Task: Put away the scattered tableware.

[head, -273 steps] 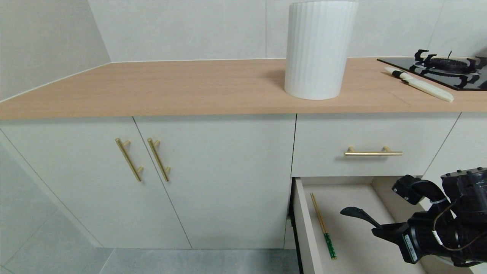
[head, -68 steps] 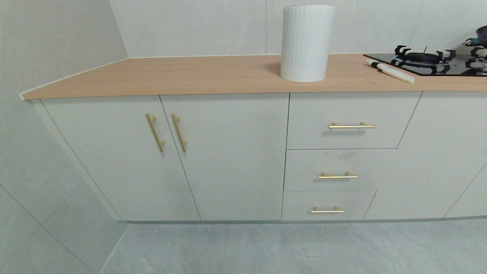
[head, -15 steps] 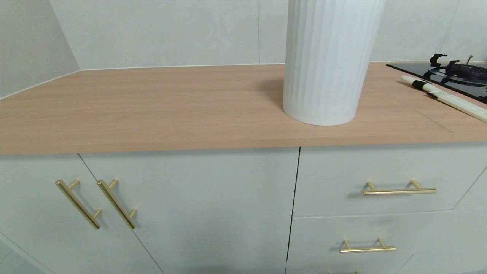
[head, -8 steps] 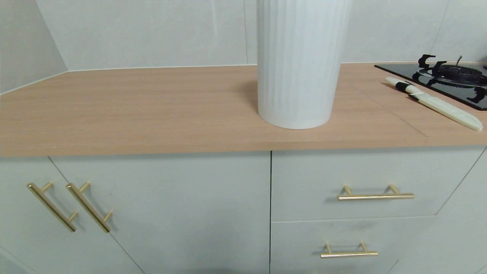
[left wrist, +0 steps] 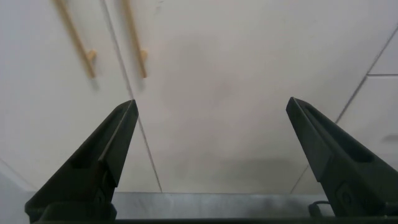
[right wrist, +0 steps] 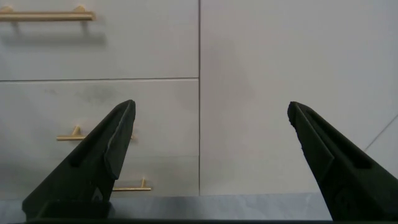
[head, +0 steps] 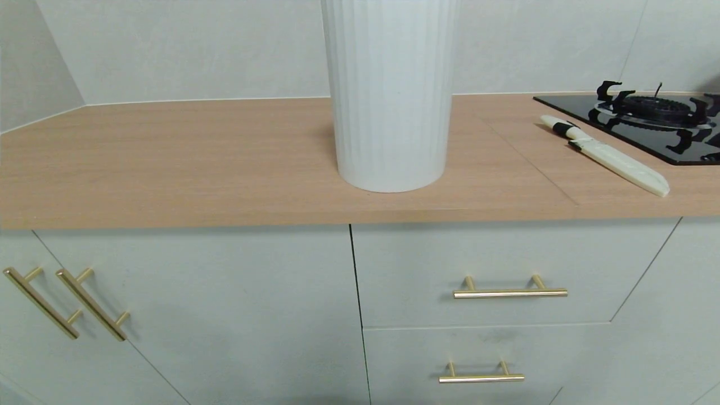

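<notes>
Got the left claw (left wrist: 211, 102) spread wide and empty, pointed at the cabinet doors (left wrist: 236, 81) with their gold handles (left wrist: 134, 37) just ahead. Same deal with the right claw (right wrist: 209, 104): gaping, empty, facing the drawer fronts (right wrist: 99, 56). Higher up than both, on the tabletop (head: 169, 163), found the knife (head: 604, 163) lying flat beside the stove (head: 647, 121), plus a tall white ribbed container (head: 391, 95) over toward the left claw's side

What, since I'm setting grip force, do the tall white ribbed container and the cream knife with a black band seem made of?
The tall white ribbed container looks like matte ceramic or moulded plastic: even vertical ribs, no gloss. The cream knife with a black band shows a pale, softly shiny blade and handle, suggesting ceramic or plastic rather than bare steel.
</notes>
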`<state>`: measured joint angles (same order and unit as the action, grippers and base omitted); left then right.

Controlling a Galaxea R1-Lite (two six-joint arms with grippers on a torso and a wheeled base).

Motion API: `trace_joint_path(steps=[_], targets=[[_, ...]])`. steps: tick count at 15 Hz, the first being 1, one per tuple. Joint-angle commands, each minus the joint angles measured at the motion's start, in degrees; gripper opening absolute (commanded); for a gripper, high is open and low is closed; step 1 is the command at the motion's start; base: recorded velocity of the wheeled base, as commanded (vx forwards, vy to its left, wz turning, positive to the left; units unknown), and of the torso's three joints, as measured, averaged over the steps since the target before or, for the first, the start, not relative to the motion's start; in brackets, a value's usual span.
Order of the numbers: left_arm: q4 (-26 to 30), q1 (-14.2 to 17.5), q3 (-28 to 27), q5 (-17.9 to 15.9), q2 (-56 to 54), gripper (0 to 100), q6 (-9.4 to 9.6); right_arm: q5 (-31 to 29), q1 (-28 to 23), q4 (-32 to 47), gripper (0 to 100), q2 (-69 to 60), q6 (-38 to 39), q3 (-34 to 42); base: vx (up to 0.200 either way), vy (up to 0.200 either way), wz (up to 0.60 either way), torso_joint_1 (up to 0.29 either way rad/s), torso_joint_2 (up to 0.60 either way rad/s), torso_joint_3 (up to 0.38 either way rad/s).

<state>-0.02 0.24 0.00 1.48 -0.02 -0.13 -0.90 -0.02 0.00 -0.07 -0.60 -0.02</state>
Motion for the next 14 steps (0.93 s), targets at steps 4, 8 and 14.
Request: trace_joint_path(steps=[4,8,14], targets=[[0.02,0.02,0.0,0.02,0.02,100,-0.04,0.02,0.02,0.0,100,0.07,-0.02,0.02,0.0,0.0,0.0,0.0,0.0,0.0],[-0.06,0.02,0.0,0.02,0.02,100,-0.04,0.02,0.02,0.0,100,0.07,-0.11,0.02,0.0,0.0,0.0,0.026,-0.12,-0.099],[0.02,0.02,0.0,0.02,0.02,100,-0.04,0.11,0.02,0.0,100,0.07,-0.11,0.02,0.0,0.0,0.0,0.111,-0.41,-0.305]])
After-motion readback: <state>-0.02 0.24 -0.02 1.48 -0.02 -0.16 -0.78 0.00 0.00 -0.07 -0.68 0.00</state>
